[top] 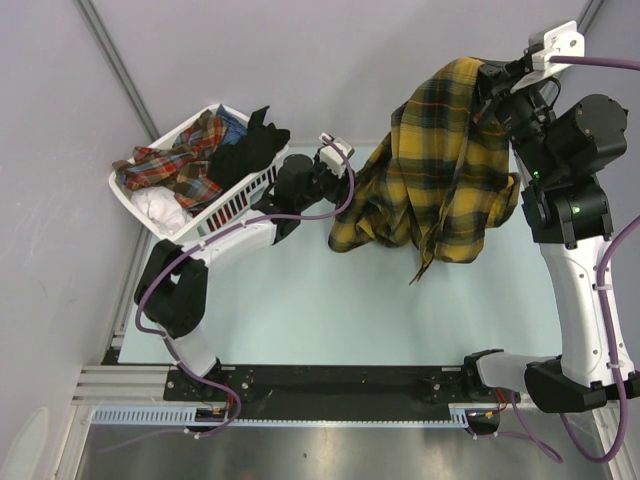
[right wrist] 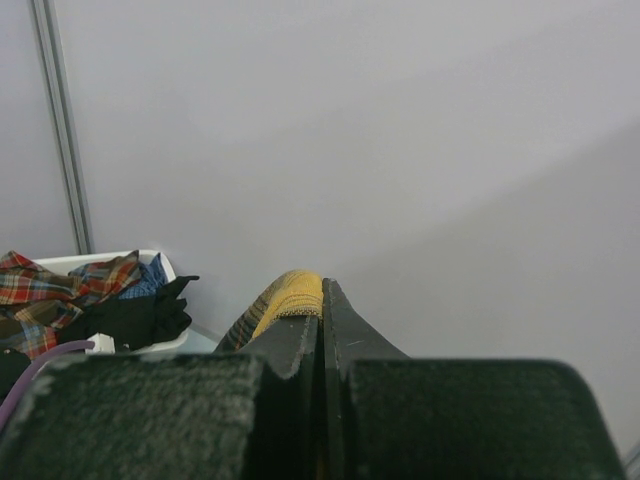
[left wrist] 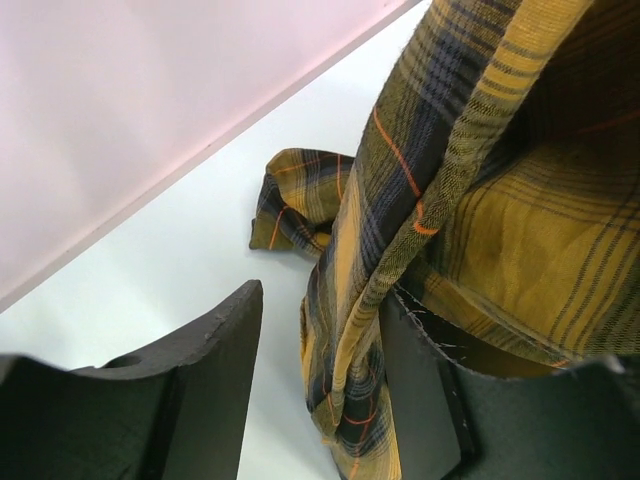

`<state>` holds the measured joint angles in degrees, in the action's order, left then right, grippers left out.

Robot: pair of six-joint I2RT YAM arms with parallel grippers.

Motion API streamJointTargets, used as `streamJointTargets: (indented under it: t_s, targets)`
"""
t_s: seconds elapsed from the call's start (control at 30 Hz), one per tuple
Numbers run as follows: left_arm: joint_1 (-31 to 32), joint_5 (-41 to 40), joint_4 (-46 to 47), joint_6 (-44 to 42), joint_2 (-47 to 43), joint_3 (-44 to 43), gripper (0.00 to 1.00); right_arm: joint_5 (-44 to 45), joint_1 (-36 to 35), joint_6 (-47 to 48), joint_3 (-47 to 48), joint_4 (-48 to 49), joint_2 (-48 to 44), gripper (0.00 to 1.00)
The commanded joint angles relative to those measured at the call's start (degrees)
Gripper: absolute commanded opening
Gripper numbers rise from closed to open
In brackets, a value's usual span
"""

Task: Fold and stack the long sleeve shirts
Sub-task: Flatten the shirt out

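Grey walls point(top: 300, 60) close in the cell on the far side and on the left, a metal strut running up the left one. The pale table point(top: 300, 320) fills the middle.

The mustard-yellow and black plaid shirt point(top: 440, 160) hangs over the table's far right part, lifted by one edge; its lower folds bunch so that collar, pocket and sleeves cannot be told apart, and whether the hem touches the table is unclear from above. In the left wrist view a crumpled end of it lies on the surface.

The white slatted plastic basket point(top: 235, 207) sits at the far left corner, holding a red plaid shirt point(top: 175, 160), a black garment point(top: 250, 150) draped over the rim and some white cloth point(top: 160, 208); their shapes are buried in the heap.

The right gripper point(right wrist: 322, 300) is raised high, its jaws pressed together on the shirt's top edge, most of the cloth hidden behind its own fingers; the left gripper point(left wrist: 320, 340) is at the shirt's lower left, jaws apart, a fold hanging in the gap against one finger and clear of the other.
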<state>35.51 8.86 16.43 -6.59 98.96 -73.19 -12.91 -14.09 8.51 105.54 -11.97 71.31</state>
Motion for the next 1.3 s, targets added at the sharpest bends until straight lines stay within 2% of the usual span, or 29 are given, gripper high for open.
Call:
streamJointTargets:
  t_s: [0.0, 0.33, 0.7, 1.0, 1.27]
  targets:
    - [0.53, 1.42, 3.17, -0.79, 0.45, -2.57, 0.55, 0.07, -0.33, -1.04, 0.64, 4.50, -2.14, 0.00]
    - [0.88, 0.89, 5.72, -1.84, -0.52, -4.42, 0.56, -0.45, -0.33, -1.39, 0.46, 4.67, -2.05, 0.00]
    - [1.85, -3.15, 7.74, -11.86, 5.54, -3.54, 0.54, 0.16, -0.42, -2.19, 2.22, 5.55, -1.61, 0.00]
    - [-0.79, -2.01, 7.92, -8.71, 8.09, -0.12, 0.45, 2.71, -0.42, -0.43, 4.41, 4.32, -1.00, 0.00]
    - [-6.23, 1.50, 4.32, -3.87, 5.02, 1.56, 0.30, 4.56, -0.33, 0.63, 4.06, 4.41, -0.82, 0.00]
